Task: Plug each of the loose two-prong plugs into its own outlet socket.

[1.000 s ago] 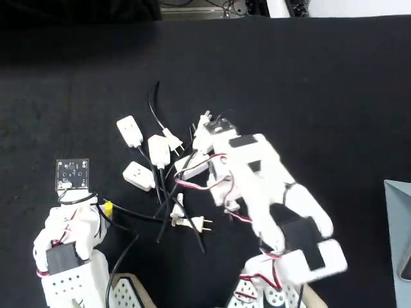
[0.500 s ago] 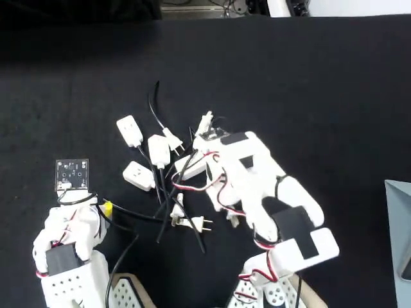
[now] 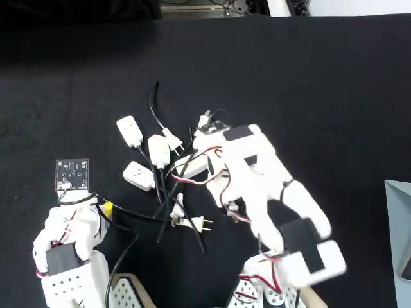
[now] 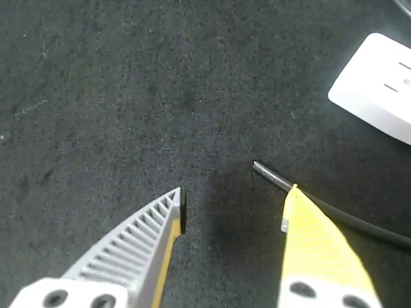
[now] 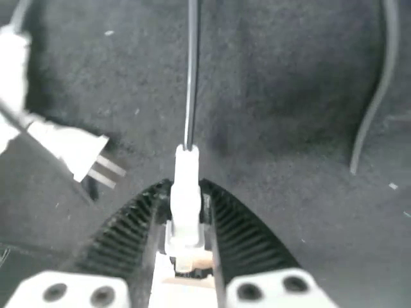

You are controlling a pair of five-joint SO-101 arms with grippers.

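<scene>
Several white outlet sockets [image 3: 130, 130] [image 3: 158, 150] [image 3: 138, 175] lie left of centre on the black table among tangled black cords. My right gripper [image 3: 207, 125] is shut on a white two-prong plug [image 5: 186, 192] [image 3: 204, 120], whose cord [image 5: 191, 70] runs straight away from the jaws. Beside it lies a loose plug [image 5: 77, 151] with its prongs bare. More loose plugs [image 3: 172, 139] [image 3: 198, 223] rest in the tangle. My left gripper [image 4: 234, 199] is open just over the table at the near left [image 3: 103, 208], with a cord end [image 4: 266, 174] by its yellow finger and a socket [image 4: 379, 83] farther off.
A small square board [image 3: 72, 174] is mounted on the left arm's wrist. A grey object [image 3: 398, 224] stands at the right edge. Black cords [image 3: 160, 212] cross the table between the two arms.
The right arm's upper links swayed left and back again, while its gripper closed on and slightly raised the plug by the tangle's near right side. The left arm has not moved.
</scene>
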